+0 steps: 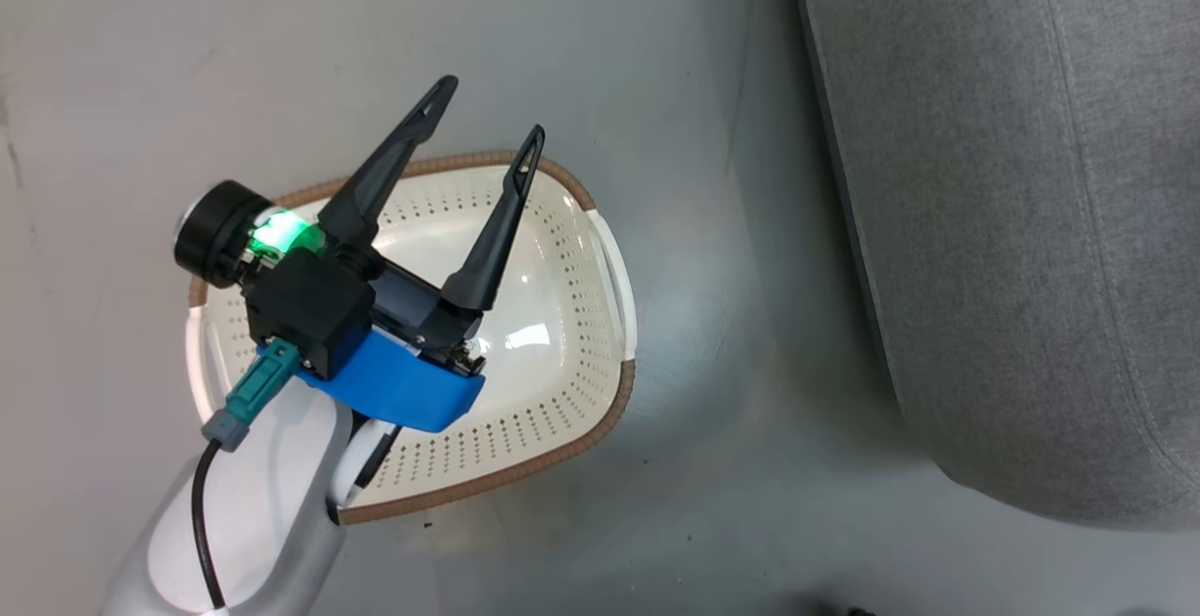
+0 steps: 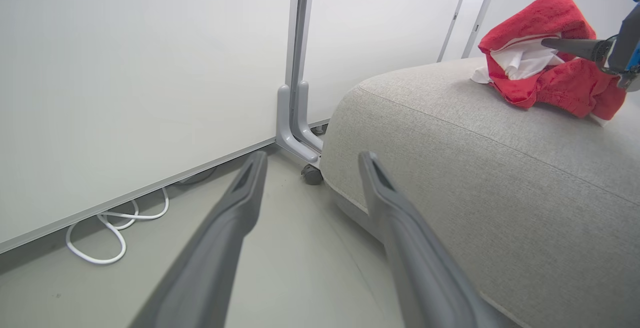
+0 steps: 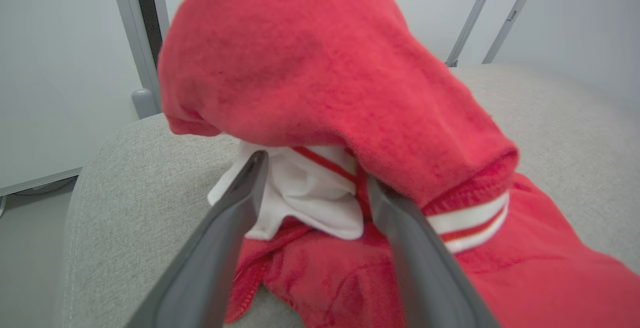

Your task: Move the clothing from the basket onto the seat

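Both grippers stand wide apart at the fingers. In the head view the left gripper [image 1: 492, 107] hangs over the basket [image 1: 525, 428], its two dark fingers spread and pointing toward the far brown rim, gripping nothing. The basket sits on the grey floor [image 1: 187, 82], its glossy cream bottom showing under the arm, well apart from the seat [image 1: 1012, 222] at the right.

The clothing [image 3: 310, 68] lies in a heap on the seat, near its rounded end. It is red fleece bunched high, with a white panel and red-and-white striped trim underneath. The right gripper [image 3: 315, 168] is low against the heap. Its fingers are spread, with white cloth lying loose between them and a red fold draped over the right-hand finger. Nothing is pinched. From the left wrist view one of its fingers reaches into the white part of the heap from the side.

Beyond the seat stand white wall panels [image 2: 125, 93] on a grey post [image 2: 295, 118], and a white cable [image 2: 107, 228] is looped on the floor.
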You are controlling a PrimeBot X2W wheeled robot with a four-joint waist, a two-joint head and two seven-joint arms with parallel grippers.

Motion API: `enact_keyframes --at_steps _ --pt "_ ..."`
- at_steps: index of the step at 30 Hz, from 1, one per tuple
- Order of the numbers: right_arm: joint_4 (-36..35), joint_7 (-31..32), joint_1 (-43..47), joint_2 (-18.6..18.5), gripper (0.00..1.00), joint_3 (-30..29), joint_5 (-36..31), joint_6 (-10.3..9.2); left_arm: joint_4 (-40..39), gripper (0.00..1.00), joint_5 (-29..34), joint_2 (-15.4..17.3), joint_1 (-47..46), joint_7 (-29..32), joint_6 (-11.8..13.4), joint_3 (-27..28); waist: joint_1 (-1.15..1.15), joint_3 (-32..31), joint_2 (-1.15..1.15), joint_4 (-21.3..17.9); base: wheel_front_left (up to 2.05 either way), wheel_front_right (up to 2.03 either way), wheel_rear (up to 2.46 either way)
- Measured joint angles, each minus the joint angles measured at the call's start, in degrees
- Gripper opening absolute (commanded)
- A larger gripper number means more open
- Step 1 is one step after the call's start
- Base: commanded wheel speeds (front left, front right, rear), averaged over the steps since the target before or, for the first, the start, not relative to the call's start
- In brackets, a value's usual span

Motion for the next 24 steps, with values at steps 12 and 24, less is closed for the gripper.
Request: enact_keyframes --at_steps 12,24 --pt "-9.6 -1.5 15.1 2.2 1.0 6.0 0.6 0.0 4.0 1.0 -2.6 -5.9 7.2 0.0 0.0 1.4 0.0 -11.3 0.0 2.4 0.0 0.0 0.0" --pt "-23.8 3.4 32.2 8.2 1.0 12.5 -1.3 0.0 8.2 1.0 -3.5 -9.0 17.5 0.0 0.0 6.9 -0.01 -26.2 0.0 4.6 0.0 0.0 0.0"
